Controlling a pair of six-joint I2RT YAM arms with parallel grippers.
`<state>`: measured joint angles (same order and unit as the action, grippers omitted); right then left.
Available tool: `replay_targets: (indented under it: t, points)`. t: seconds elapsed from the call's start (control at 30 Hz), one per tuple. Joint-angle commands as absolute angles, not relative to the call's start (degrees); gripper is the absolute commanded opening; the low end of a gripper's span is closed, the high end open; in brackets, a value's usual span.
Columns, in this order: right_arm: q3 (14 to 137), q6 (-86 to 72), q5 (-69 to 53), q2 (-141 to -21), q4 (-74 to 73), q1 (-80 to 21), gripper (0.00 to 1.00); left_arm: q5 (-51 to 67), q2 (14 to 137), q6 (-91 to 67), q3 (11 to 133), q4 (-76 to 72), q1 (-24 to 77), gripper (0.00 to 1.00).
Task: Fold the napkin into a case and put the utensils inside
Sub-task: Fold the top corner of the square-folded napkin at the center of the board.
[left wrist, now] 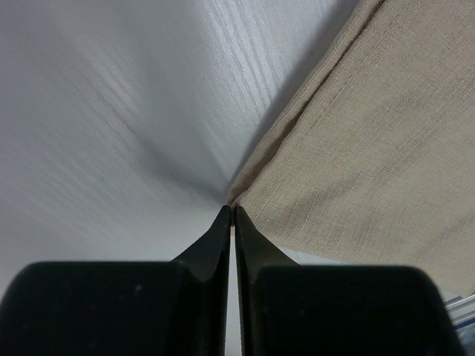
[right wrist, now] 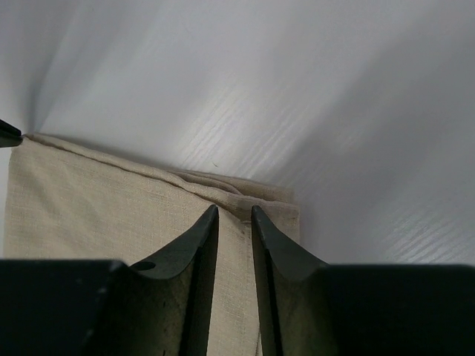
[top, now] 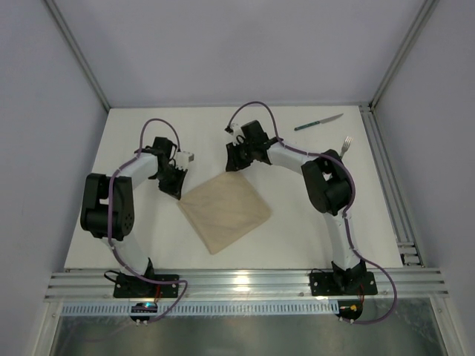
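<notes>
Nearest the arm bases, a ribbed aluminium rail (top: 245,282) runs along the front edge of the white table (top: 148,237). Just beyond it lies the square beige-tan woven cloth napkin (top: 225,209). It is spread flat at the middle of the table and turned like a diamond, with one corner pointing at the rail. The left gripper (top: 175,187) is down at the napkin's left corner. In the left wrist view its black fingers (left wrist: 215,245) are pressed tight together, and the hemmed edges of the cloth run straight into their tips, so they pinch the very point of that corner. A little farther back, the right gripper (top: 234,165) sits low over the napkin's far corner. In the right wrist view its black fingers (right wrist: 197,245) stand only narrowly apart, with a small raised bump of hem between them. Just past it, several layers of cloth show stacked at the edge. The left gripper's tip shows at the left edge of that view, touching the other corner. Farther back on the right, well apart from the napkin, lies a fork (top: 346,144) with silver tines, its handle hidden behind the right arm. Farthest of all is a slim table knife (top: 319,122) with a dark green handle and silver blade, lying at a slant near the back edge.
</notes>
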<state>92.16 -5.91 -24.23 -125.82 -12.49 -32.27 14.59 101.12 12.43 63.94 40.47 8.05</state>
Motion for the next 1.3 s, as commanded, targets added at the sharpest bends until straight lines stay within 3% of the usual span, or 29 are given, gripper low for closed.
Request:
replay_targets:
  t: [0.0,0.37,0.6,0.97,1.27]
  points:
    - [93.34,-5.98,-25.40,-126.56,-12.04,-32.70,0.29,15.29,100.99,12.83,64.07,39.37,8.00,0.03]
    - [92.81,-4.22,-21.81,-126.21,-13.01,-32.70,0.39,15.73,100.55,13.18,64.16,40.17,8.00,0.03]
    - [90.80,-3.34,-23.20,-124.99,-14.42,-32.78,0.39,15.56,99.93,13.36,64.25,40.34,8.00,0.02]
    - [89.65,-3.16,-23.55,-122.96,-13.80,-32.78,0.12,15.21,99.58,13.54,64.34,40.52,8.00,0.02]
    - [85.87,-4.92,-23.73,-118.66,-12.57,-32.70,0.06,15.03,98.79,13.62,64.60,40.69,8.00,0.02]
